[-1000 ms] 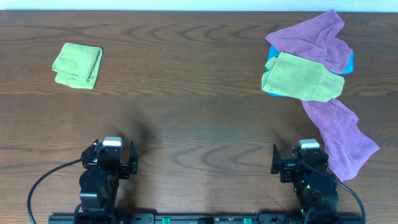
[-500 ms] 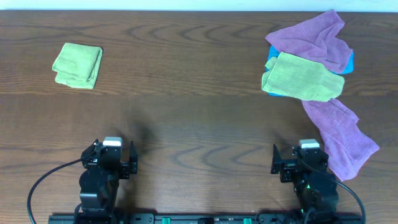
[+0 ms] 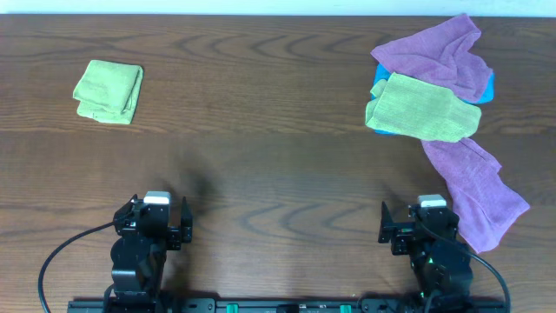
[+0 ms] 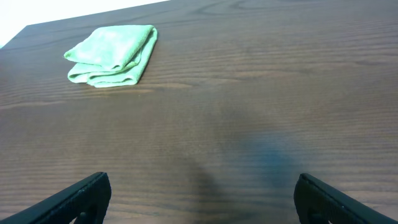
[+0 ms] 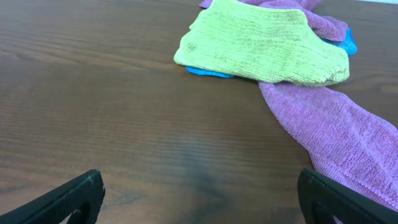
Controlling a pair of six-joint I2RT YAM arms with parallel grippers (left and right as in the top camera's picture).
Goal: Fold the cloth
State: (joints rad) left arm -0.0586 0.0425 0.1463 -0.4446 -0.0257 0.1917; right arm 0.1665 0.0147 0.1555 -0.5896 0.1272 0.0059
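Well, the cloth (image 3: pixel 109 91) lies folded in a small bundle at the counter's (image 3: pixel 261 130) far left, well apart from both arms. The left gripper (image 4: pixel 202 190) and right gripper (image 5: pixel 200 186) gape wide, holding nothing.

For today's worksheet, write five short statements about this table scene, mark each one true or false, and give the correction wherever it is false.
1. The cloth lies folded, far from the pile of other cloths. True.
2. The left gripper is shut on the cloth. False: its fingers are spread wide and hold nothing; the cloth lies well ahead of it.
3. The yellow-green cloth lies on a blue cloth. True.
4. A purple cloth covers the yellow-green cloth. False: the yellow-green cloth lies on top, overlapping the purple.
5. The right gripper is open and holds nothing. True.
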